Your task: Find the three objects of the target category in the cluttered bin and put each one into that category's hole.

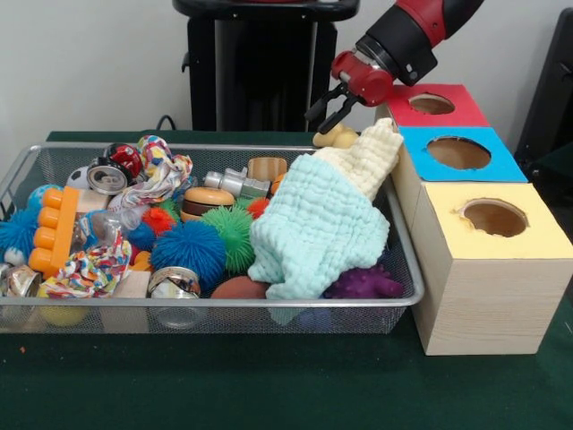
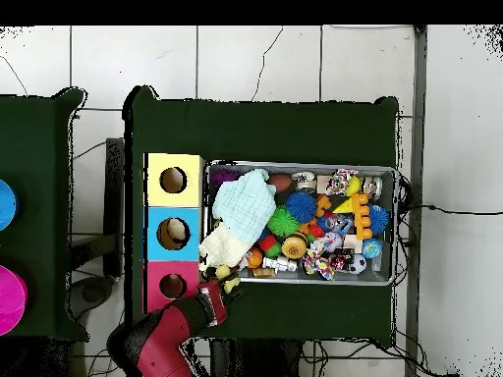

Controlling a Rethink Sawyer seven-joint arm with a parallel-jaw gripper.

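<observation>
The bin is a wide wire mesh basket full of toys; it also shows in the overhead view. A mint and cream cloth is draped over its right end. My gripper hangs open and empty above the bin's far right corner, just over a pale yellow toy. Beside the bin stand three wooden boxes, each with a hole: red top, blue top, yellow top. In the overhead view my gripper is next to the red box, and a cream object lies in the blue box's hole.
The bin holds a blue spiky ball, a green spiky ball, a purple spiky toy, an orange block toy, cans, a rope toy and a wooden burger. The pedestal stands behind.
</observation>
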